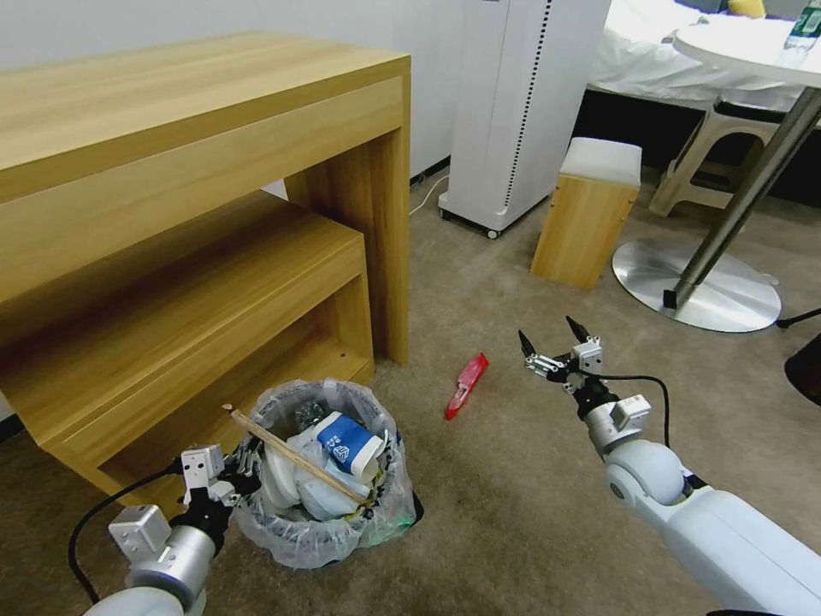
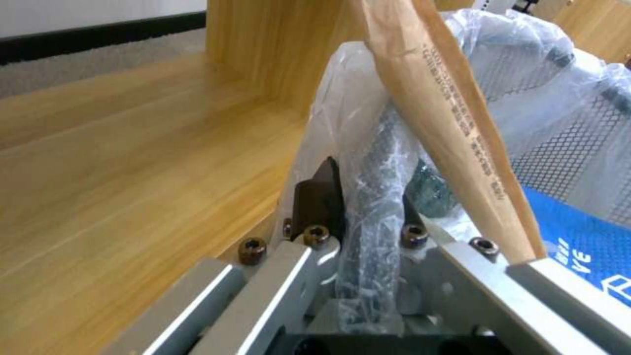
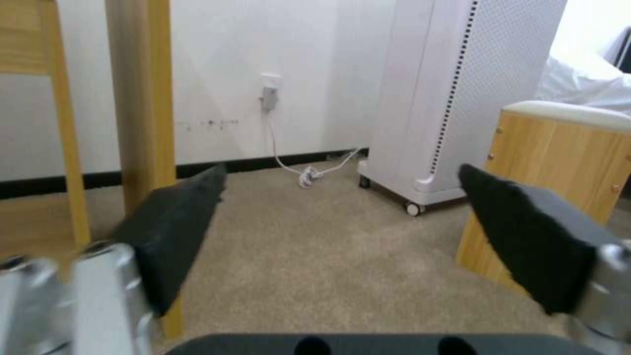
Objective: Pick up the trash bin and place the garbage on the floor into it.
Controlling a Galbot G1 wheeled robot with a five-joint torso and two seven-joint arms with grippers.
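Bin: trash bin [image 1: 321, 513], round black mesh w/ wrinkly clear liner, on carpet by wooden shelf [image 1: 180, 325]
Contents: wooden stick [image 1: 295, 458] across rim, blue-white cup [image 1: 346, 445]
Left end effector [image 1: 244, 462]: clamped on bin rim and liner
Right end effector [image 1: 547, 338]: spread wide, empty, above carpet
Litter: flat red wrapper [image 1: 466, 385] on carpet, between bin and right end effector

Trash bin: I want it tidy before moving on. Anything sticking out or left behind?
The wooden stick lies slanted across the trash bin, poking past its rim. A red wrapper lies on the carpet beside it.
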